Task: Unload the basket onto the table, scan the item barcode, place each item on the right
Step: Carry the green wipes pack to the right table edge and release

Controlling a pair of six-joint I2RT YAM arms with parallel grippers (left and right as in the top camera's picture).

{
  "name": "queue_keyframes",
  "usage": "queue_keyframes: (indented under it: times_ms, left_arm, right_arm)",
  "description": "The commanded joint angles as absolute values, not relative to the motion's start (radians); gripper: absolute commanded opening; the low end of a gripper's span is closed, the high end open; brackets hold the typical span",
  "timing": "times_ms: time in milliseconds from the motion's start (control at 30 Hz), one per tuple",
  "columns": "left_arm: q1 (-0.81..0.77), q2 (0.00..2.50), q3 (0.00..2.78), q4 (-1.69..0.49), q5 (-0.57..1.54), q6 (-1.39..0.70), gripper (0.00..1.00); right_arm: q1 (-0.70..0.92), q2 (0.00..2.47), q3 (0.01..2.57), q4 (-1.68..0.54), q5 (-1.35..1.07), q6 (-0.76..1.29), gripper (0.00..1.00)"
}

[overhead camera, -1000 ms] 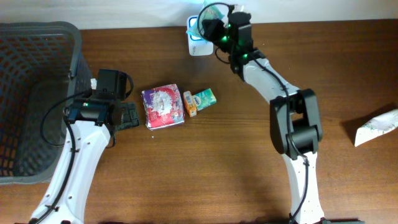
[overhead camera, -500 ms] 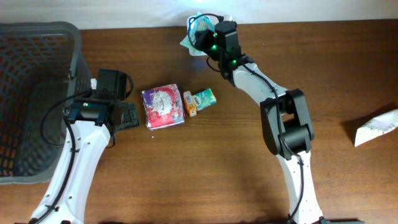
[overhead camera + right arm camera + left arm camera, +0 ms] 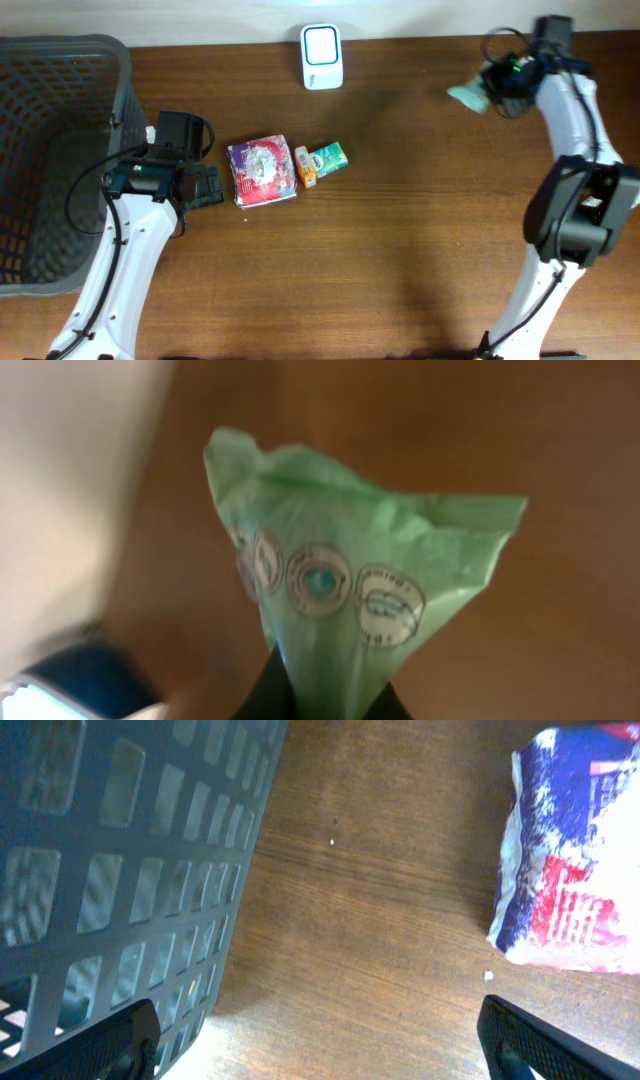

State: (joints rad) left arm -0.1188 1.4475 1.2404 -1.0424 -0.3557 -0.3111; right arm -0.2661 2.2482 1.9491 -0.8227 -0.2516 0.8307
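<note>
At the right gripper (image 3: 498, 88): closed tight on the narrow end of a green bag (image 3: 466, 96), pinched between the two fingers. In the wrist view, fanning out ahead of the fingers, crumpled, with a row of round printed marks across the middle. Held up over the table (image 3: 400, 260), near its far edge. Well to the left of this gripper, along the same far edge: a white scanner (image 3: 322, 43), well apart from the bag. Nearer to the robot's side than this gripper, at the right edge of the table: a white pouch (image 3: 605, 203).

At the left gripper (image 3: 205, 186): opened wide, holding nothing, low over the wood. On one side of it, close by, the slotted wall of a grey basket (image 3: 60, 150). On the other side, near but not touched, a purple-and-white pack (image 3: 262, 170), lying flat. Beyond the pack, just beside it, a small orange box (image 3: 305, 167), and close against that a green box (image 3: 328, 156).
</note>
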Motion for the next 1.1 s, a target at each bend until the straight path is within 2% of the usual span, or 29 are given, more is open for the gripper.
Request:
queue_keyframes:
  times_ms: [0, 200, 233, 300, 333, 367, 467, 667, 767, 900, 1000, 1067]
  left_arm:
    - [-0.115, 1.444, 1.24, -1.04, -0.355, -0.322, 0.99]
    - [-0.115, 1.444, 1.24, -1.04, -0.355, -0.322, 0.99]
    - [-0.115, 1.444, 1.24, -1.04, -0.355, -0.322, 0.99]
    - [-0.115, 1.444, 1.24, -1.04, -0.355, -0.322, 0.99]
    - [-0.115, 1.444, 1.24, -1.04, -0.355, -0.322, 0.99]
    - [-0.115, 1.444, 1.24, -1.04, -0.355, -0.322, 0.99]
    - [-0.115, 1.444, 1.24, -1.04, -0.355, -0.322, 0.99]
    - [-0.115, 1.444, 1.24, -1.04, -0.355, -0.322, 0.99]
    - [-0.115, 1.444, 1.24, -1.04, -0.355, -0.322, 0.99]
    - [-0.115, 1.444, 1.24, -1.04, -0.355, -0.322, 0.99]
    - [-0.115, 1.444, 1.24, -1.04, -0.355, -0.322, 0.99]
    - [-0.115, 1.444, 1.24, -1.04, -0.355, -0.322, 0.99]
  right_arm:
    - [-0.391, 2.225, 1.956, -0.994, -0.059, 0.819, 0.04]
    - [-0.575, 2.225, 1.956, -1.09, 0.016, 0.679, 0.05]
    - [-0.595, 2.225, 1.956, -1.101, 0.011, 0.676, 0.09]
    - [-0.613, 2.222, 1.956, -1.119, -0.007, 0.653, 0.34]
    - [-0.615, 2.217, 1.956, -1.125, -0.019, 0.633, 0.79]
    - [-0.615, 2.204, 1.957, -1.138, -0.022, 0.623, 0.99]
    - [-0.615, 2.119, 1.958, -1.169, -0.042, 0.587, 0.99]
    - [-0.563, 1.801, 1.958, -1.312, -0.243, 0.475, 0.99]
    - [-0.447, 1.652, 1.958, -1.454, -0.356, 0.385, 0.99]
    - [-0.243, 1.542, 1.957, -1.671, -0.375, 0.293, 0.99]
    - [-0.114, 1.496, 1.957, -1.699, -0.373, 0.263, 0.99]
    - [-0.085, 1.472, 1.957, -1.699, -0.374, 0.262, 0.99]
